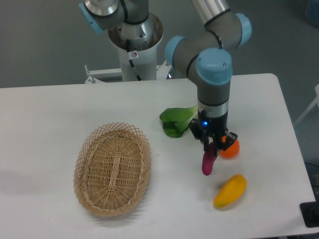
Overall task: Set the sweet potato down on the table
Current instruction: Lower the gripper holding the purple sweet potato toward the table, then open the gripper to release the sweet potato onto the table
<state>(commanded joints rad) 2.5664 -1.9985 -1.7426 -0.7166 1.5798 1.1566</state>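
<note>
Presently catalogued, left to right:

Wicker basket (112, 169): oval, woven, nothing visible inside; stands well left of the arm's work.

Leafy green (176, 121): lies flat, just left of the gripper's wrist.

Sweet potato (208, 162): slim, magenta-purple, hanging nearly upright with its upper end between the fingers; lower tip well above the table (50, 114).

Gripper (211, 146): pointing down at a slight tilt, fingers closed together on the sweet potato's top end; touching nothing else that can be made out.

Orange (230, 148): round, just right of the fingers, partly behind them.

Yellow fruit (230, 190): mango-shaped, lying right of and nearer the camera than the sweet potato.

Step in hand: setting the sweet potato down.

Handling note: lower until the tip bears on the tabletop before parting the fingers; held upright, it will likely topple on release, so keep clear of the orange and let it fall toward the open side on the left.
</note>
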